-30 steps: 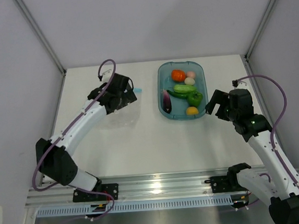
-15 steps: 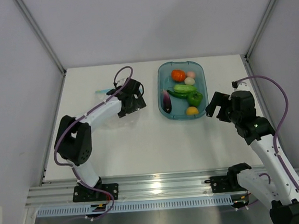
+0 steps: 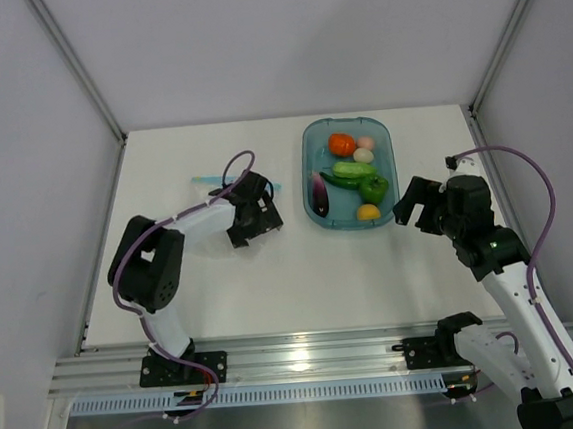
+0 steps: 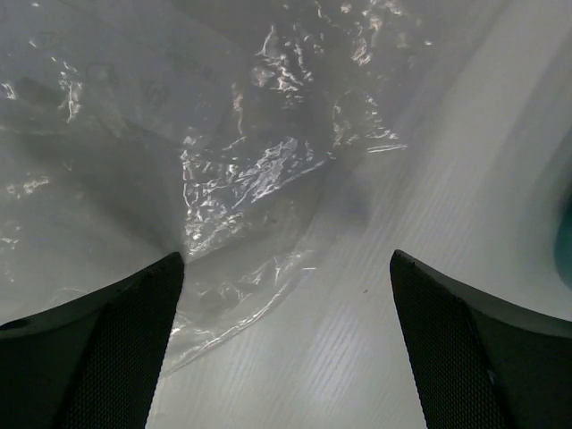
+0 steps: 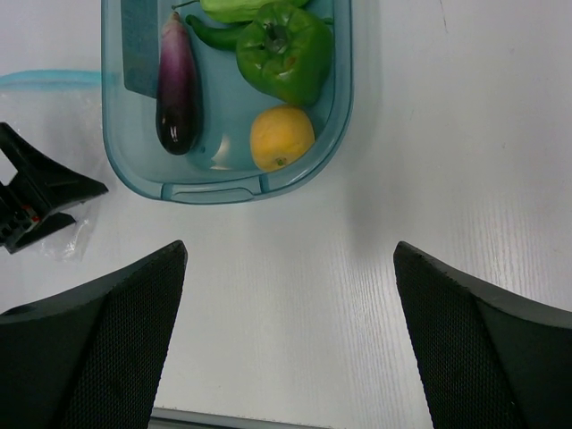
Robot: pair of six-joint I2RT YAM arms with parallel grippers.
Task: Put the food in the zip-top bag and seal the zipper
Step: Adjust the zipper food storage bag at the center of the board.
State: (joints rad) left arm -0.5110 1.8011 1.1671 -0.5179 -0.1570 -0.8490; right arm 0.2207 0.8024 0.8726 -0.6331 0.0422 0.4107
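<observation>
Left arm has its elbow raised over the left side of the table. The left gripper [image 4: 286, 259] has slid toward the near edge and now sits low over the zip-top bag [image 4: 232, 170]. Its fingers are spread wide with nothing between them, and crumpled plastic runs under the left one. More of the zipper [image 3: 203, 180] shows on the gripper's far side than a second ago.

The bag lies between the left edge and the tray [image 5: 223, 189], in the far half. My read: it's lining up a grab on the bag, no grip yet.

Right gripper [image 5: 290, 255] has barely moved. Its fingers are apart and empty, and it hangs just right of the tray, toward the right edge.

No food is loaded; all of it is in the tray.

Count:
- 1 tomato [image 3: 341, 144]
- 1 egg [image 3: 364, 155], with a second pale round piece behind it, too small to identify
- 1 cucumber [image 3: 351, 169]
- 1 pepper [image 3: 374, 188]
- 1 eggplant [image 3: 319, 194]
- 1 lemon [image 3: 369, 211]
- 1 slim dark-green piece [image 5: 214, 34], can't tell what
- 1 bag, 1 tray
</observation>
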